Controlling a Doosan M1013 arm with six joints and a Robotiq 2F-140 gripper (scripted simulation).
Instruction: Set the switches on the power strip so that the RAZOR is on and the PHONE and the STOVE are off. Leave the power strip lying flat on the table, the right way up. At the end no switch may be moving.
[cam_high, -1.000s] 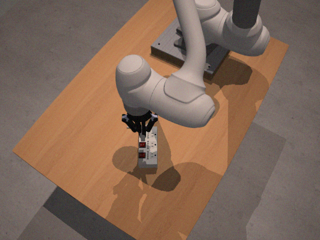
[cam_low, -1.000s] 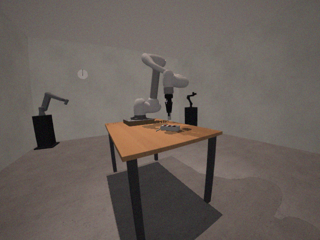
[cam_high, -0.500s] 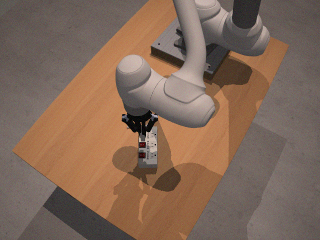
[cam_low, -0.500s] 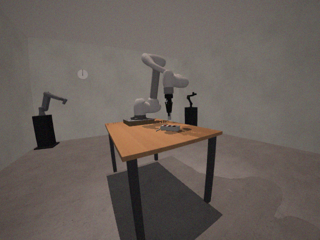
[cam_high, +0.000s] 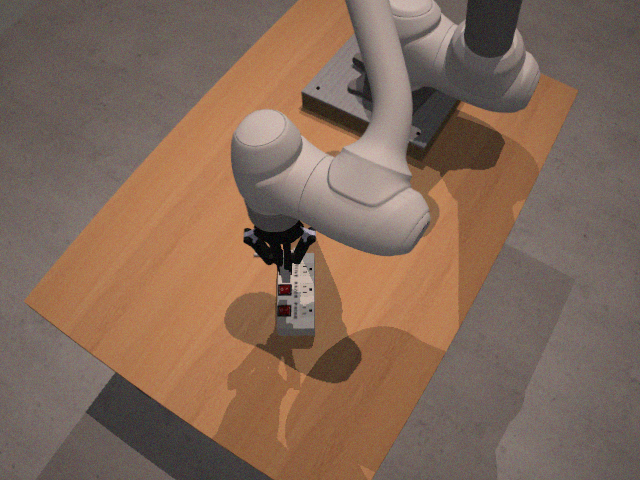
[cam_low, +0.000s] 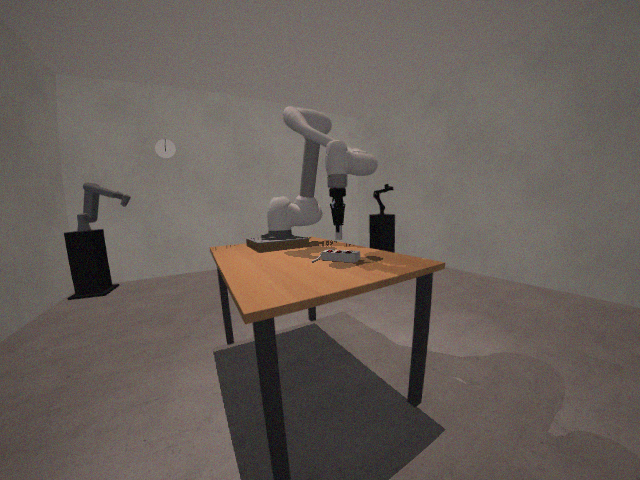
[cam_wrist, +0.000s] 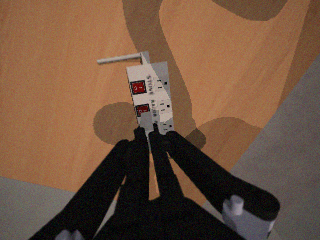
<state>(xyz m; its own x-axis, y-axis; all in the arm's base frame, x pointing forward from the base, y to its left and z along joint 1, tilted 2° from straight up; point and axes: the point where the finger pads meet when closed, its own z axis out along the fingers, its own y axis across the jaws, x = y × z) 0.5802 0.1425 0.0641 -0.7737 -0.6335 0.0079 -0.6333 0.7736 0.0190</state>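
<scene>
While my gripper (cam_high: 284, 267) (cam_low: 338, 237) (cam_wrist: 147, 119) hangs pressed together over the power strip (cam_high: 305, 328) (cam_low: 341, 256) (cam_wrist: 162, 75), mid-frame in the exterior view, I cannot tell which switches are already set
</scene>
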